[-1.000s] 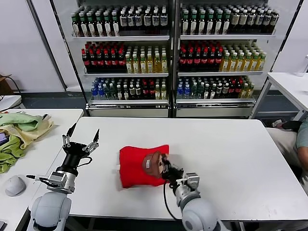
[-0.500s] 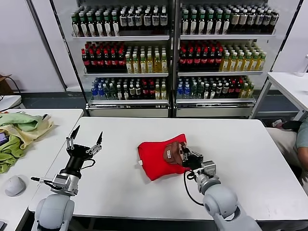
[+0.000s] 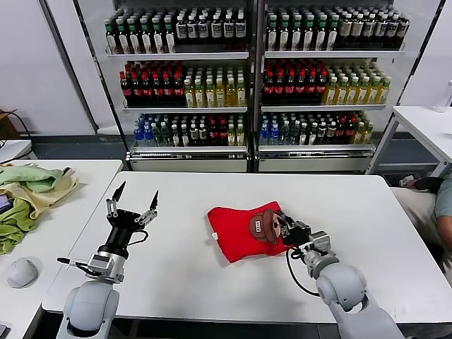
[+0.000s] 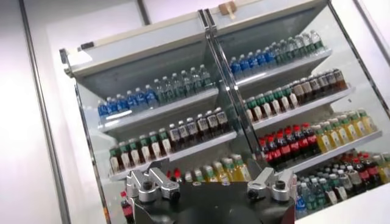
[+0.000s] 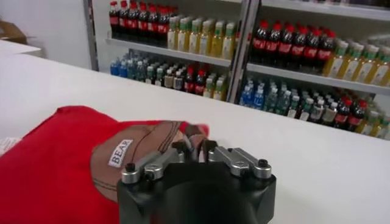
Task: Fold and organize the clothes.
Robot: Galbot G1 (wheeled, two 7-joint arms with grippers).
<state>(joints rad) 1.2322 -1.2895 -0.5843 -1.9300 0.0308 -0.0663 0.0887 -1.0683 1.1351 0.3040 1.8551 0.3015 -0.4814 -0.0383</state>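
Observation:
The red T-shirt (image 3: 244, 232) lies folded in a bundle on the white table (image 3: 212, 282), its brown and white cartoon print (image 3: 263, 226) facing up at the right end. My right gripper (image 3: 284, 224) is opening at the shirt's right edge beside the print; in the right wrist view the shirt (image 5: 49, 164) and its print with the word BEAR (image 5: 131, 152) lie just past the fingertips (image 5: 194, 146). My left gripper (image 3: 134, 200) is open, raised above the table left of the shirt, fingers pointing up, holding nothing.
Pale green and yellow cloths (image 3: 28, 194) and a white mouse (image 3: 21, 270) lie on a side table at left. A drinks fridge (image 3: 251, 85) full of bottles stands behind the table. Another table (image 3: 427, 127) and a person's arm (image 3: 443, 205) are at right.
My right gripper has dragged the red shirt to the right across the table, toward the middle. My left gripper has shifted slightly right and up, still open.

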